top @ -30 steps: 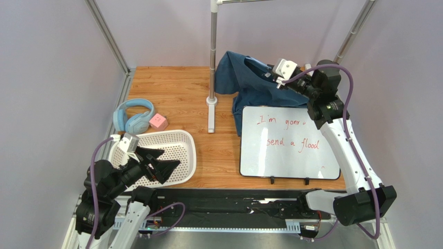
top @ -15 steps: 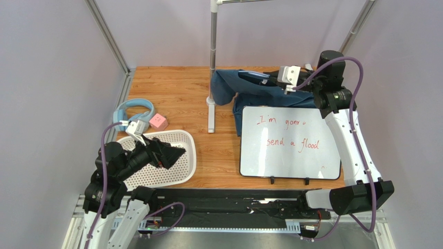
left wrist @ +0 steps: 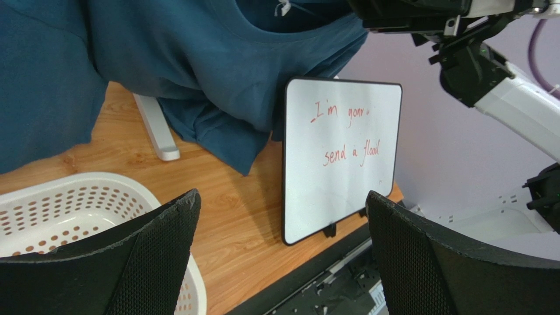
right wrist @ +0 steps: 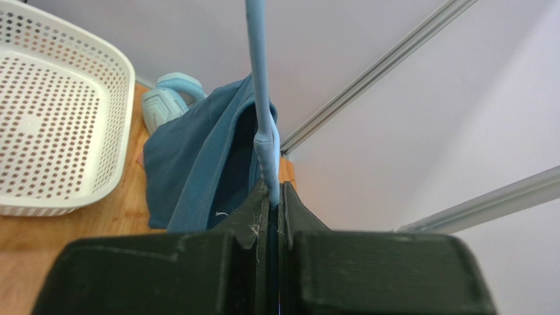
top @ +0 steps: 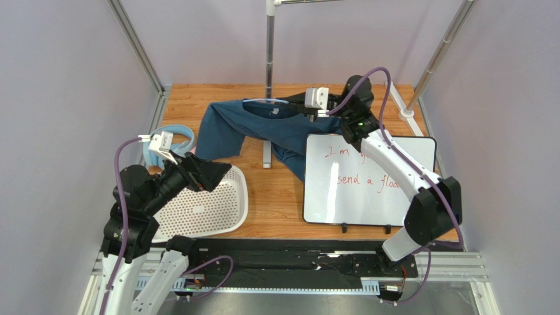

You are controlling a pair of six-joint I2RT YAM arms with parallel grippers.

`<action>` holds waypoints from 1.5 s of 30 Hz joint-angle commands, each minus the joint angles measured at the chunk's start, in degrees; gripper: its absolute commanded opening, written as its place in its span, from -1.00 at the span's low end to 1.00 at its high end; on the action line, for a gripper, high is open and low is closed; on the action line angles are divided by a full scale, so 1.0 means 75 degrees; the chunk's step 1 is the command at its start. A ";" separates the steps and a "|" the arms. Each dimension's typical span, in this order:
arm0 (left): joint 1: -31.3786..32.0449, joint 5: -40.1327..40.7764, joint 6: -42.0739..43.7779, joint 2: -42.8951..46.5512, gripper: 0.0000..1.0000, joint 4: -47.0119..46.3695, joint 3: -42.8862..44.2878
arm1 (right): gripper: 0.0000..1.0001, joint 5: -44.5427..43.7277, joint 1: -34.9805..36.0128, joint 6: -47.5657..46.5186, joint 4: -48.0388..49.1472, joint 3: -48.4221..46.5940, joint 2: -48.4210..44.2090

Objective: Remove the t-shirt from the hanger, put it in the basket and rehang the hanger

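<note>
Swinging left off the white marker board [top: 368, 180], my right gripper [right wrist: 273, 197] clenches the thin light-blue wire hanger [right wrist: 259, 79] mid-table, dark teal-blue cloth t-shirt [top: 263, 128] still draped on it, so my left gripper [left wrist: 281, 200], jaws spread wide, can now reach it

The hanger [top: 266, 100] lies mostly hidden inside the t-shirt [top: 227, 128] — only one thin arc shows.

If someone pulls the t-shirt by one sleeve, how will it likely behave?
Probably floppy: the t-shirt sags in loose folds below the hanger. Likely light: the thin hanger, pinched at one end by the right gripper, carries it without visibly bending.
</note>
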State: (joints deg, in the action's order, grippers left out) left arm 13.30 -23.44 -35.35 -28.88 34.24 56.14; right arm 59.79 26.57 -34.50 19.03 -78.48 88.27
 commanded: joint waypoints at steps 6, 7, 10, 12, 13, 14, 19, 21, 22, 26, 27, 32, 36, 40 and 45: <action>-0.0039 0.0909 0.0061 0.0429 0.95 -0.0043 -0.0021 | -1.00 -0.0917 0.0477 0.3132 0.5207 -0.1477 0.1882; -0.0051 0.1027 0.0154 0.0418 0.96 0.0074 0.0038 | -1.00 -0.1045 0.0558 0.3692 0.5696 -0.1571 0.1953; -0.0051 0.1402 0.0506 0.0149 0.95 0.0473 0.0447 | -1.00 -0.1794 0.0897 0.4002 0.5808 -0.1572 0.2024; -0.0051 0.1508 0.0659 -0.0144 0.96 0.0683 0.0775 | -1.00 -0.2672 0.1121 0.3909 0.5504 -0.1478 0.1861; -0.0051 0.1566 0.0682 -0.0261 0.95 0.0754 0.0881 | -1.00 -0.3000 0.1342 0.3862 0.5166 -0.1478 0.1802; -0.0051 0.1637 0.0741 -0.0483 0.95 0.0836 0.1102 | -1.00 -0.3699 0.1449 0.3781 0.5058 -0.1408 0.1755; -0.0051 0.2689 0.0636 -0.1128 0.94 0.1340 0.1724 | -1.00 -0.6035 0.1999 0.3733 0.3879 -0.1337 0.1368; -0.0051 0.2785 0.0659 -0.1678 0.89 0.1504 0.2333 | -1.00 -0.6798 0.2082 0.3710 0.3407 -0.1407 0.1298; -0.0051 0.2890 0.0752 -0.1912 0.87 0.1586 0.2613 | -1.00 -0.6928 0.2118 0.3721 0.3149 -0.1384 0.1228; -0.0237 0.2811 0.1057 -0.3643 0.87 0.2241 0.4462 | -1.00 -0.7666 0.2129 0.4201 0.2352 -0.1197 0.0923; -0.0389 0.2508 0.1081 -0.3962 0.88 0.2278 0.4735 | -1.00 -0.7656 0.2130 0.4353 0.2060 -0.1243 0.0887; -0.1094 0.0852 0.1431 -0.5264 0.90 0.1802 0.5826 | -1.00 -0.7609 0.2141 0.4799 -0.0109 -0.1759 0.0642; -0.1164 0.0959 0.1737 -0.5956 0.93 0.1540 0.6037 | -1.00 -0.7690 0.2141 0.5162 -0.1422 -0.2122 0.0419; -0.1176 -0.0561 0.1667 -0.6449 0.75 0.0409 0.5701 | -1.00 -0.7737 0.2141 0.5338 -0.1961 -0.2122 0.0231; -0.1164 -0.0764 0.1585 -0.6426 0.55 -0.0544 0.5091 | -1.00 -0.7585 0.2211 0.5561 -0.2267 -0.2099 0.0172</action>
State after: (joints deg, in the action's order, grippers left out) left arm 4.78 -23.75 -24.12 -78.50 39.83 96.31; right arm 3.03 42.52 4.12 3.75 -91.39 92.62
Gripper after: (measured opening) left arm 0.812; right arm 0.009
